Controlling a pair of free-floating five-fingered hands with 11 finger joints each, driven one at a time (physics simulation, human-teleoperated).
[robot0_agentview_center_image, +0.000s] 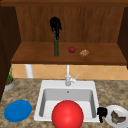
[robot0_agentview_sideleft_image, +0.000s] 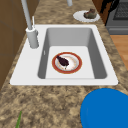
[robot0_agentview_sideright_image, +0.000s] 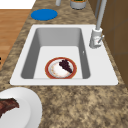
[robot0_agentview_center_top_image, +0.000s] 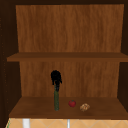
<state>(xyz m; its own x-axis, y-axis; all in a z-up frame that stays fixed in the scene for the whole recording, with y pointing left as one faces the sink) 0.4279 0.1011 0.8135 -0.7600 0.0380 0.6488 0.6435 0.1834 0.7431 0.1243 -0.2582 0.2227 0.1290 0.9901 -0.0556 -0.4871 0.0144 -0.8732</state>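
1. Left robot hand (robot0_agentview_center_image: 55, 25) above the shelf (robot0_agentview_center_image: 37, 53), fingers curled round the top of a tall green stalk (robot0_agentview_center_image: 56, 46); same grasp in the upper view, left robot hand (robot0_agentview_center_top_image: 56, 78) on stalk (robot0_agentview_center_top_image: 56, 100).
2. Stalk upright, long axis vertical, lower end on or just above the shelf board; contact with the board not resolvable.
3. Stalk directly below the left robot hand, hanging straight down from the grip.
4. Tomato (robot0_agentview_center_image: 72, 49) just to the right of the stalk on the same shelf, apart from it; brown lump (robot0_agentview_center_image: 84, 53) further right, kind not determinable.
5. Right robot hand (robot0_agentview_center_image: 101, 112) low at the sink's (robot0_agentview_center_image: 93, 85) right front corner, just beside the white plate (robot0_agentview_center_image: 109, 113) with dark food; fingers apparently pointing down, open or closed not determinable.
6. Left robot hand far nearer the stalk; right robot hand well apart from it, down at the surface (robot0_agentview_center_image: 27, 92).
7. Red ball-like shape (robot0_agentview_center_image: 67, 115) at the sink's front in the front view, covering part of the basin; nature unclear.
8. Red-rimmed plate (robot0_agentview_sideleft_image: 67, 62) with a dark piece of food on the basin floor, seen from the left side.
9. Blue plate (robot0_agentview_center_image: 18, 110) on the surface left of the sink.
10. Dark shape at the top right of the left side view, possibly the right robot hand, cut off by the frame.
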